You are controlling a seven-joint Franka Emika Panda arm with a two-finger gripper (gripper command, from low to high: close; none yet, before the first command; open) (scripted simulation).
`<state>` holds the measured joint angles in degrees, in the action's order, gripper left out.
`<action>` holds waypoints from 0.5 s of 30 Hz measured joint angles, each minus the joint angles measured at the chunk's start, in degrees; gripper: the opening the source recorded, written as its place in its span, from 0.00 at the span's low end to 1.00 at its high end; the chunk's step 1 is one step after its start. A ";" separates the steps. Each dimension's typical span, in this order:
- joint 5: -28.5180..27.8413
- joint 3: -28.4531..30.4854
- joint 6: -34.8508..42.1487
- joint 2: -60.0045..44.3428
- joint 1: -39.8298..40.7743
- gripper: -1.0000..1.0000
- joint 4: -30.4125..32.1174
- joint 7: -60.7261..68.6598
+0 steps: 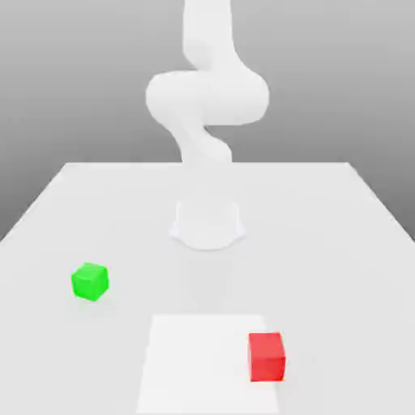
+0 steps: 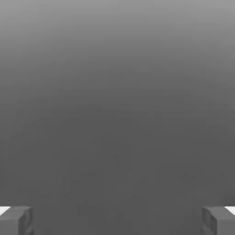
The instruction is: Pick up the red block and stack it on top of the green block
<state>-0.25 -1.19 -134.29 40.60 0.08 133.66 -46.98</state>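
The red block (image 1: 267, 357) rests on the table near the front, toward the exterior view's right, on the edge of a brighter white patch. The green block (image 1: 90, 281) stands apart from it on the exterior view's left, a little further back. In the hand view my gripper (image 2: 117, 220) is open, its two grey fingertips (image 2: 16, 220) spread wide with nothing between them and only a plain grey backdrop beyond. The white arm (image 1: 207, 97) rises from its base and leaves the exterior view at the top.
The arm's round base (image 1: 207, 223) stands at the middle of the white table (image 1: 340, 243). A brighter rectangular patch (image 1: 198, 361) lies at the front centre. The table's edges run off toward the back left and right.
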 joint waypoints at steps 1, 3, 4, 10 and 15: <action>-0.11 -0.48 -1.07 -2.26 -0.01 0.50 0.81 -0.50; -0.33 -1.49 -3.14 -6.54 0.08 0.50 2.34 -1.44; -0.44 -1.98 -4.15 -8.64 0.11 0.50 3.10 -1.90; -1.39 -4.44 -10.12 -21.13 -0.16 0.50 7.56 -4.89; -2.17 -6.13 -15.10 -31.53 -0.70 0.50 11.28 -7.36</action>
<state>-2.42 -7.32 -149.39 9.07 -0.63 144.94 -54.33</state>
